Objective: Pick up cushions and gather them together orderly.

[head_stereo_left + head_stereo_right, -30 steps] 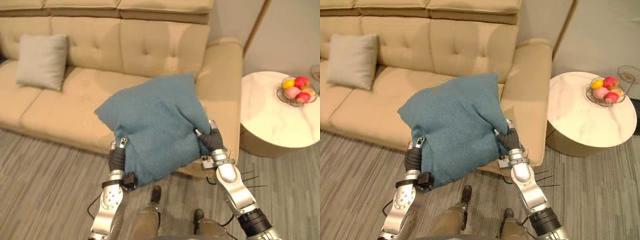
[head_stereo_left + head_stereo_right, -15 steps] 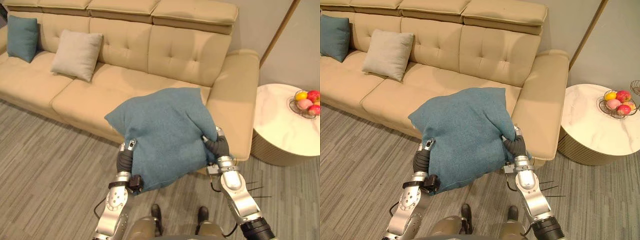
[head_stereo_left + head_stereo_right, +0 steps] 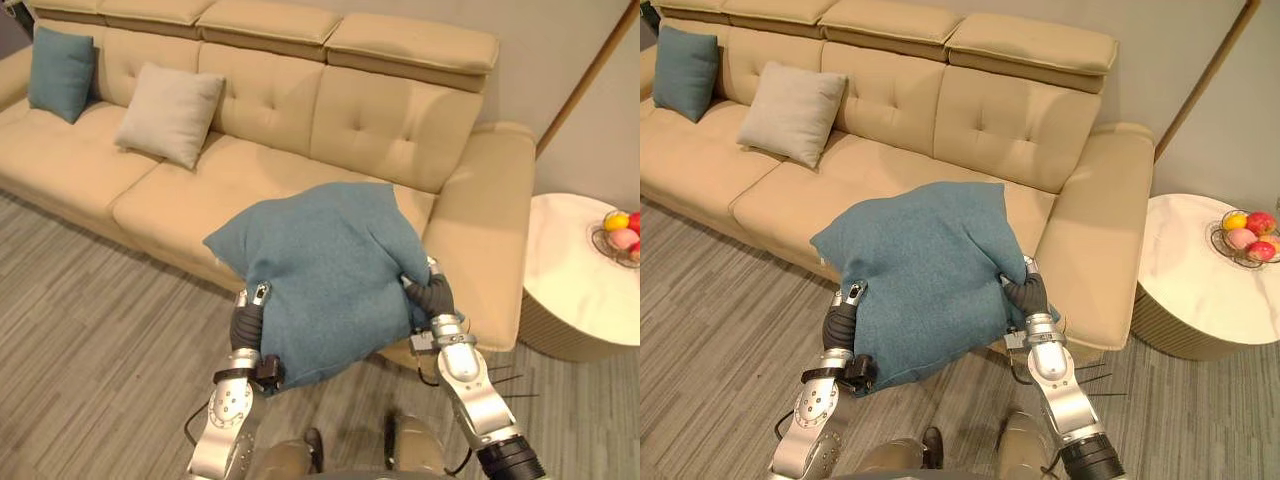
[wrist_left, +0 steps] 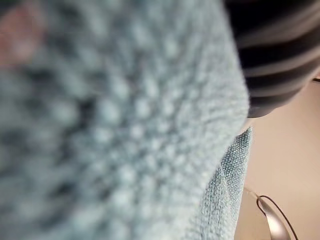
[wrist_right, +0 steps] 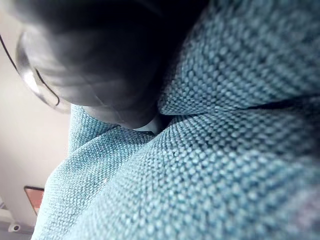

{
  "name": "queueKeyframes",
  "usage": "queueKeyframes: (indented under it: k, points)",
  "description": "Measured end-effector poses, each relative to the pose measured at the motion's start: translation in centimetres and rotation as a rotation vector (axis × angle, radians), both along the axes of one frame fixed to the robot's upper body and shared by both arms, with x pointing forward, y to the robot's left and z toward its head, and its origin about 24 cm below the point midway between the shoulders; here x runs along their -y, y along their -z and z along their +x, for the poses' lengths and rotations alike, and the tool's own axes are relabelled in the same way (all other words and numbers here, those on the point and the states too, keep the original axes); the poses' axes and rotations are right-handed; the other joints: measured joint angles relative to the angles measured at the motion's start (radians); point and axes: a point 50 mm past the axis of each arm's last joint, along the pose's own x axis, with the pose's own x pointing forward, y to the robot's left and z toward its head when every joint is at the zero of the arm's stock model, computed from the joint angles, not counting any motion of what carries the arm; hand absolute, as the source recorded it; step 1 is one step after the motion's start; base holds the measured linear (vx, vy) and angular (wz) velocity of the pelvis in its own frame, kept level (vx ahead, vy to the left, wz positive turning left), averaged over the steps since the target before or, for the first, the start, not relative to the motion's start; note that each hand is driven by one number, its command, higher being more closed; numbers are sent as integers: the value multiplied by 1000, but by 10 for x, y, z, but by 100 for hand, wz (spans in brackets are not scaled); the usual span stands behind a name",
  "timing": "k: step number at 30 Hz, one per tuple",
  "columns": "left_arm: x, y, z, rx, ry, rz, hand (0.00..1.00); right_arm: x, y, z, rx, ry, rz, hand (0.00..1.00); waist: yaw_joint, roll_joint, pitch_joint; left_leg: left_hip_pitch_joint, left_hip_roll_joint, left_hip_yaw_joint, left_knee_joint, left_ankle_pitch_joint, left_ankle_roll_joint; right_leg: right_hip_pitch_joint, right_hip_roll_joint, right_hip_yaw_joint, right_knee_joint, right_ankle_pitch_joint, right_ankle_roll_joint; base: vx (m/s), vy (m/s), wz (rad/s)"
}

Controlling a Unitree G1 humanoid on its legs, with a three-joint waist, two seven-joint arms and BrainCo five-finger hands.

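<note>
A large teal cushion (image 3: 330, 270) hangs in the air in front of the sofa (image 3: 300, 120), held between my two hands. My left hand (image 3: 245, 322) is against its lower left edge and my right hand (image 3: 428, 296) against its right side; the cushion hides the rest of both hands. Its woven fabric shows close up in the left wrist view (image 4: 115, 130) and the right wrist view (image 5: 210, 150). A beige cushion (image 3: 170, 113) leans on the sofa's backrest, and a smaller teal cushion (image 3: 60, 72) stands at the far left end.
The sofa's right armrest (image 3: 490, 230) is just behind my right hand. A round white side table (image 3: 585, 275) with a wire fruit bowl (image 3: 620, 236) stands at the right. Grey striped floor (image 3: 90, 320) lies open to the left.
The camera has swung left and up, bringing the sofa's left end and small teal cushion into view. The big teal cushion stays held between both hands.
</note>
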Motion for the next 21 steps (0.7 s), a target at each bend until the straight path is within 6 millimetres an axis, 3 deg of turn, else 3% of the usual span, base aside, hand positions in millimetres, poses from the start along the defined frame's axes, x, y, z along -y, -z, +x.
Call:
queueKeyframes:
  k: [1, 2, 3, 5, 7, 8, 9, 11, 13, 15, 16, 18, 19, 20, 21]
  points:
    - [2, 1, 0, -4, 3, -2, 100, 2, 2, -1, -7, 6, -1, 100, -3, 11, -6, 7, 11, -9, 10, -20, -14, -2, 4, -10, 28, 17, -9, 419, -200, 24]
    - [4, 4, -2, -14, 14, -2, 100, 5, 6, -5, -28, 15, -1, 100, 0, 46, -28, 13, 56, -5, 34, -46, -55, 0, 28, -38, 60, 2, -20, 462, -160, 11]
    - [6, 4, -1, -12, 18, -1, 100, 7, 7, -7, -33, 19, 0, 100, -3, 76, -40, -32, 102, -7, 156, -56, -121, 17, 67, -61, 54, -27, -37, 477, -162, 0]
    - [8, 5, -1, -17, 23, -12, 100, 9, 7, -9, -33, 25, 3, 100, 6, 87, -36, -120, 186, 16, 434, -9, -183, 83, 129, -65, 29, -42, -59, 493, -171, -24]
    - [10, 9, -2, -34, 28, -22, 100, 12, 5, -16, -26, 38, 11, 100, 30, 90, -31, -167, 269, 77, 647, 1, -163, 167, 171, -47, 23, -80, -91, 461, -99, -49]
    - [10, 9, -3, -34, 28, -22, 100, 12, -2, -20, 2, 40, 20, 100, 37, 87, -31, -193, 296, 128, 707, -24, -120, 204, 174, -27, 23, -110, -94, 402, -22, -58]
    - [10, 8, -2, -29, 27, -23, 100, 12, -11, -23, 38, 40, 29, 100, 39, 85, -32, -215, 307, 168, 697, -52, -74, 227, 169, 5, 23, -129, -95, 401, -15, -54]
    - [10, 5, -1, -16, 25, -26, 100, 12, -20, -23, 77, 37, 36, 100, 51, 82, -31, -234, 306, 184, 594, -71, -41, 252, 154, 60, 19, -143, -82, 363, 49, -77]
    - [12, 3, 0, -7, 26, -26, 100, 13, -22, -22, 86, 44, 35, 100, 53, 81, -30, -250, 287, 129, 438, -70, -49, 282, 137, 110, 11, -149, -75, 312, 136, -76]
    - [12, 3, 0, -8, 23, -26, 100, 14, -15, -19, 59, 48, 29, 100, 58, 81, -30, -243, 247, -12, 203, -26, -117, 316, 121, 164, 1, -151, -70, 323, 305, -90]
    - [12, 3, 0, -7, 23, -20, 100, 15, -12, -18, 47, 51, 27, 100, 57, 81, -31, -232, 241, -39, 150, -10, -134, 324, 117, 174, 2, -156, -55, 298, 365, -99]
    - [13, 5, 0, -13, 24, -12, 100, 17, -3, -18, 10, 59, 19, 100, 59, 101, -43, -185, 249, -80, 19, 145, -121, 338, 127, 225, 1, -184, 11, 223, 345, -104]
    - [12, 8, 0, -24, 28, -2, 100, 16, 3, -17, -16, 64, 23, 100, 60, 121, -56, -165, 263, -79, 2, 203, -162, 341, 140, 261, -8, -208, 50, 225, 412, -103]
    - [8, 12, 3, -44, 31, 25, 100, 11, 13, -17, -56, 75, 56, 100, 48, 81, -60, -148, 228, -35, 2, 203, -138, 331, 101, 288, -7, -193, 75, 208, 397, -94]
    - [6, 12, 3, -45, 29, 33, 100, 9, 14, -17, -62, 77, 65, 100, 48, 65, -61, -134, 221, -7, -13, 195, -126, 326, 84, 304, -8, -194, 78, 130, 301, -87]
